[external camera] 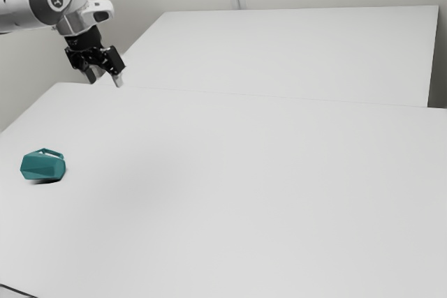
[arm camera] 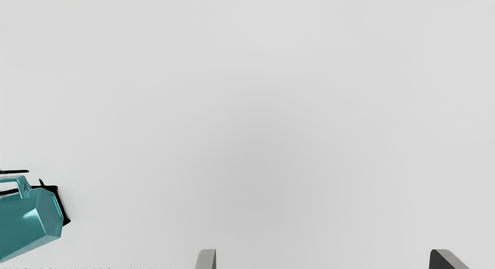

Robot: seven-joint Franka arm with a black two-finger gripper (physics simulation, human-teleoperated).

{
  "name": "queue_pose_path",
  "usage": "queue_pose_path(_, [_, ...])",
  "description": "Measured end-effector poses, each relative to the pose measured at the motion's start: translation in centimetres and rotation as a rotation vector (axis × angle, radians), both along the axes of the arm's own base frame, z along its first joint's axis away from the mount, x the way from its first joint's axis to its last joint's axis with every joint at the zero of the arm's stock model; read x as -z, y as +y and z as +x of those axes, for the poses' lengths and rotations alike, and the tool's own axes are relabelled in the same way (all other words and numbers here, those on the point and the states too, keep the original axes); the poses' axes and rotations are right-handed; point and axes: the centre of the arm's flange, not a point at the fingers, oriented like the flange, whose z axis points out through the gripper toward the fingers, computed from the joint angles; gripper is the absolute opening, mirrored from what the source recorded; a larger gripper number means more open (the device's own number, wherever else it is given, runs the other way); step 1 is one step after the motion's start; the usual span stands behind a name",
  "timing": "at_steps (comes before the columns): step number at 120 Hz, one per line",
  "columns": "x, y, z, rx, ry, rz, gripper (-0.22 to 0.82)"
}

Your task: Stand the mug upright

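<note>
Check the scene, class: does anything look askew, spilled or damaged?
The teal mug lies on its side on the white table, when a mug normally stands upright. No spill or damage shows.

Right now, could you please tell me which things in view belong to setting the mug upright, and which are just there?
For the job:
mug, lying on its side
gripper, open and away from the mug
table, under the mug

Just there:
white panel beyond the table
thin dark strip, too little shown to name
</note>
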Motion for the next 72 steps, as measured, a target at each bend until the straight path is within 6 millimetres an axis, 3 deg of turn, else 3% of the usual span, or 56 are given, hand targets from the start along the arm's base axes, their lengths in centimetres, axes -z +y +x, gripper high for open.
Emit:
queue_pose_path(28, [0.4, 4.5, -2.2, -0.088, -0.022, -0.015, 0.60])
queue_pose_path(47, [1.2, 7.2, -9.2, -0.147, -0.046, -0.052, 0.60])
queue_pose_path(72, [5.6, 14.5, -17.6, -0.306, -0.066, -0.055, 0.60])
